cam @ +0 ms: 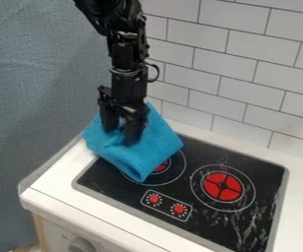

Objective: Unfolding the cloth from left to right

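Starting from the near edge of the cooktop (253, 172), I see its dials (179, 209) first, then the left burner (162, 166), partly under the blue cloth (141, 157). The cloth lies bunched and folded over the cooktop's far left corner, spilling onto the counter (72, 172) beside it, with one corner pointing toward the dials. Beyond that corner, the gripper (121, 137) hangs down at the cloth, its fingers (134, 132) apart, with blue fabric showing between them.

The step in hand looks to be taking hold of the fold. I'd pinch only the upper layer, close to a loose edge; a deep bite would probably drag the whole bundle. Once the layer is caught, a low, slow sweep rightward across the cooktop should open it, while too high a lift might pull the lower layer along. Letting go gently past the left burner should keep it flat.
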